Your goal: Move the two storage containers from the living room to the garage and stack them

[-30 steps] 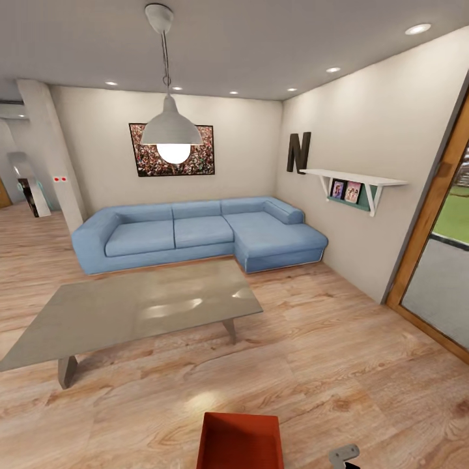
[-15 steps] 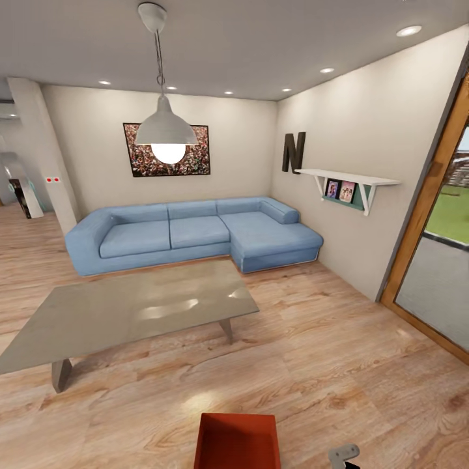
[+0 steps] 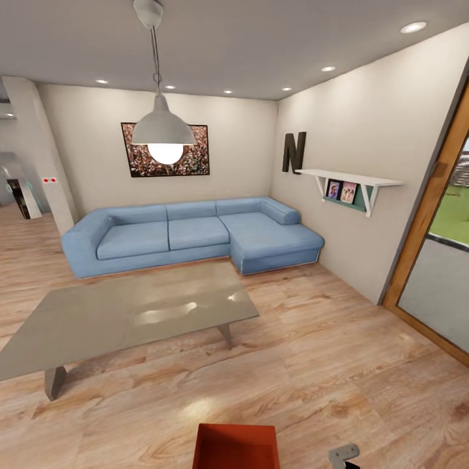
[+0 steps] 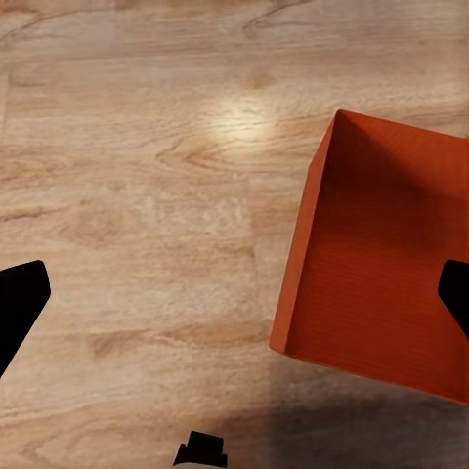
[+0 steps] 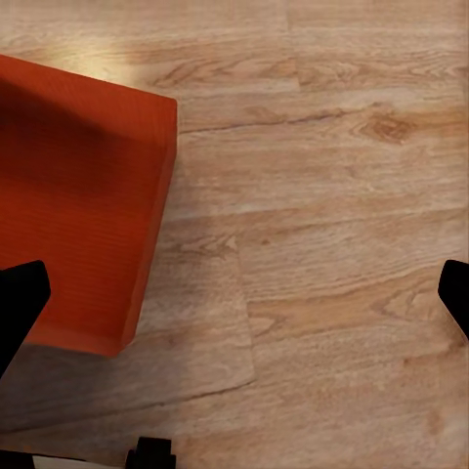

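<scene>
One of the storage containers [image 3: 236,447], a red-orange open-top bin, stands on the light wood-plank flooring of the living room at the bottom edge of the head view. The container [image 4: 386,274] lies off to one side of my left gripper [image 4: 237,298], whose black fingertips [image 4: 20,305] are spread wide with flooring and part of the container between them. My right gripper [image 5: 237,298] is open too, and the container [image 5: 83,195] sits beside it, apart from the fingertips [image 5: 455,293]. A grey piece of my right arm [image 3: 343,454] pokes in near the bin.
A glass coffee table [image 3: 130,312] stands ahead to the left, with a blue corner sofa [image 3: 195,234] behind it against the beige wall. A pendant lamp [image 3: 163,130] hangs overhead. A wall shelf [image 3: 352,182] and a wood-framed glass door [image 3: 436,260] are on the right.
The whole head view has shifted a little, so the camera has moved. The container sits slightly lower in the picture and the table slightly more to the left.
</scene>
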Robot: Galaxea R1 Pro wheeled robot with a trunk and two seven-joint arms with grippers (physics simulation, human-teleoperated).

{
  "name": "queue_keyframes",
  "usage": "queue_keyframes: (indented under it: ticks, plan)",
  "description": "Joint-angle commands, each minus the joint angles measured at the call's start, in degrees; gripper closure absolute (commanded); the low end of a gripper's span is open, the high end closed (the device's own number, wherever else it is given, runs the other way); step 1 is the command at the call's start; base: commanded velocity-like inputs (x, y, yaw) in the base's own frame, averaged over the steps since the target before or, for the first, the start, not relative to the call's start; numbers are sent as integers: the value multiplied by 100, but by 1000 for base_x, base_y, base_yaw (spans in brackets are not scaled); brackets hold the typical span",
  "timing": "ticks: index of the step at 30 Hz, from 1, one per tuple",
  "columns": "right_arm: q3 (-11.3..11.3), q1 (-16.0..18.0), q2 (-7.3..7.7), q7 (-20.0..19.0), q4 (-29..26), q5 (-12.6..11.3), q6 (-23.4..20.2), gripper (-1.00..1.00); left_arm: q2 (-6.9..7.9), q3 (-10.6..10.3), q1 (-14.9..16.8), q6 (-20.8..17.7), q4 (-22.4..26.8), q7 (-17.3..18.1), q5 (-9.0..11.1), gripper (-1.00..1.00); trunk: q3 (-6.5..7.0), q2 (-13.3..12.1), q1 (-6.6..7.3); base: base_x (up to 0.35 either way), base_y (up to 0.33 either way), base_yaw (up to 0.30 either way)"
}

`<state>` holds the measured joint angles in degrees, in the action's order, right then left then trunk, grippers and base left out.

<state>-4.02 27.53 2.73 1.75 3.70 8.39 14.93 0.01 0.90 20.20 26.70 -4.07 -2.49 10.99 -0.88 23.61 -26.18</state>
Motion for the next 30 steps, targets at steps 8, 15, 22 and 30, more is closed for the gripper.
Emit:
queue_keyframes:
  ticks: [8,15,22,30]
  plan:
    - [-38,8,0,18,25,14,36,-100,3,7,10,37,-23,-6,-1,-100,-9,11,-4,8,-1,-9]
    - [-38,9,0,18,25,13,36,-100,6,7,10,37,-23,-6,-1,-100,-9,11,-4,0,0,-156]
    - [-38,10,0,18,25,13,36,-100,4,7,10,37,-23,-6,-1,-100,-9,11,-4,0,0,-10]
    - [-32,-73,-162,54,43,13,1,-100,-163,15,2,36,-23,-14,17,-100,-9,11,-4,0,0,0]
